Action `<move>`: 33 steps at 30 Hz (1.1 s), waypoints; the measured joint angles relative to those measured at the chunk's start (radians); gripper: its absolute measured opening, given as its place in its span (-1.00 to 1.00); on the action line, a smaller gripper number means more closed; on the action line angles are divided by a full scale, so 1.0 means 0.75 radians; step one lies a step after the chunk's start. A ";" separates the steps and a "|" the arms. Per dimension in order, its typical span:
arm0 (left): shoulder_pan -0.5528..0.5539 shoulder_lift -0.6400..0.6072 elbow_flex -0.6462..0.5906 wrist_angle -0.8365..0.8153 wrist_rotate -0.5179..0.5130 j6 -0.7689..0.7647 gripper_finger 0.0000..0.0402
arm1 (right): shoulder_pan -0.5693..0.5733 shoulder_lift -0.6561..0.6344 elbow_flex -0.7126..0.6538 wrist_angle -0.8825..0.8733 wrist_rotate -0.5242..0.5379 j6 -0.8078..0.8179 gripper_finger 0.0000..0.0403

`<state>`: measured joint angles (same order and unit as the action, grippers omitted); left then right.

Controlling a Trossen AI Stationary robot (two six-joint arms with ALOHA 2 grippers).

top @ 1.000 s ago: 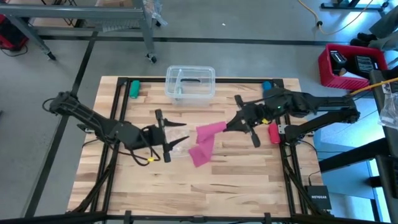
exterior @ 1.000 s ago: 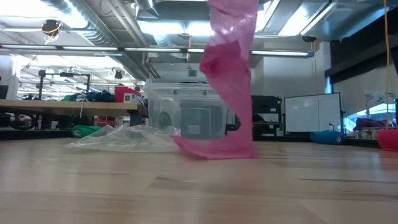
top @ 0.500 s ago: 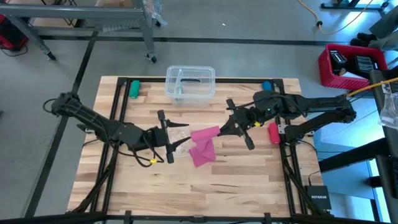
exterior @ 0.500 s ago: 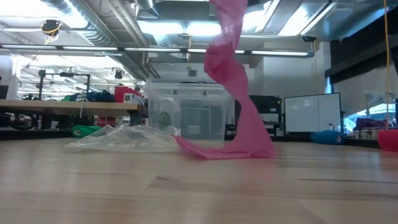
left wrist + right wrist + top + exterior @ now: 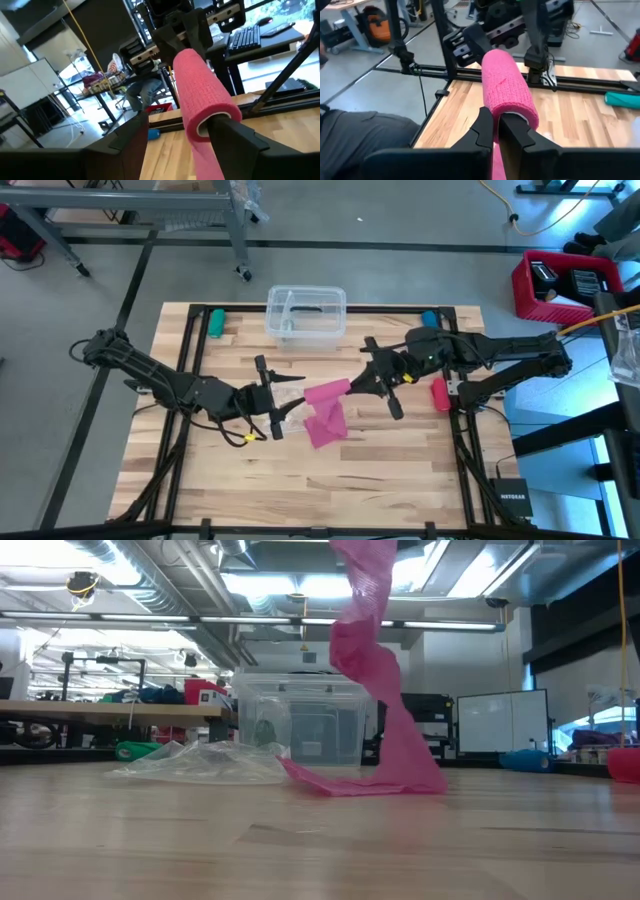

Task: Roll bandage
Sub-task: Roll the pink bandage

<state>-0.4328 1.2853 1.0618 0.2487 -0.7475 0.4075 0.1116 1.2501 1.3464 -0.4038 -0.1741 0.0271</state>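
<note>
Fingers pinched on the rolled end of the bandage (image 5: 325,406), the right gripper (image 5: 352,387) lifts it just right of the plastic wrapper (image 5: 200,762), seemingly so the tail hangs free for winding, while the left gripper (image 5: 266,397), fingers spread, has one finger in the roll's open end.

Two dark arms (image 5: 170,385), yellow cable

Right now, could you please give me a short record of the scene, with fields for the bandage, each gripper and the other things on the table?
bandage: pink bandage, one end lifted, loose tail lying on the table
right gripper: right gripper, shut on the bandage's raised end
left gripper: left gripper, open, facing the bandage
container: clear plastic container at the table's far edge
wrapper: crumpled clear wrapper beside the bandage
</note>
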 joint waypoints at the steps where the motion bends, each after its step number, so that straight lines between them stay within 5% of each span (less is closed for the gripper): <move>1: 0.000 0.000 0.000 -0.001 0.000 0.018 -0.04 | 0.000 0.009 0.000 0.003 0.002 0.017 -0.92; 12: 0.005 0.032 -0.001 -0.006 0.006 0.265 -0.29 | -0.001 0.057 0.001 0.055 0.010 0.064 -0.92; 21: 0.003 0.032 -0.001 0.033 0.002 0.272 -0.92 | -0.001 0.058 0.001 0.035 -0.064 0.078 -0.88; 27: 0.003 0.032 0.000 0.064 0.003 0.270 -0.92 | -0.001 0.020 0.031 -0.047 -0.060 0.009 -0.60; 33: -0.041 -0.024 0.000 0.188 0.011 0.304 -0.96 | -0.001 -0.092 0.163 -0.376 0.099 -0.053 -0.20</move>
<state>-0.4635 1.2674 1.0618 0.3898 -0.7393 0.6357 0.1108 1.1808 1.4686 -0.6855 -0.0995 -0.0124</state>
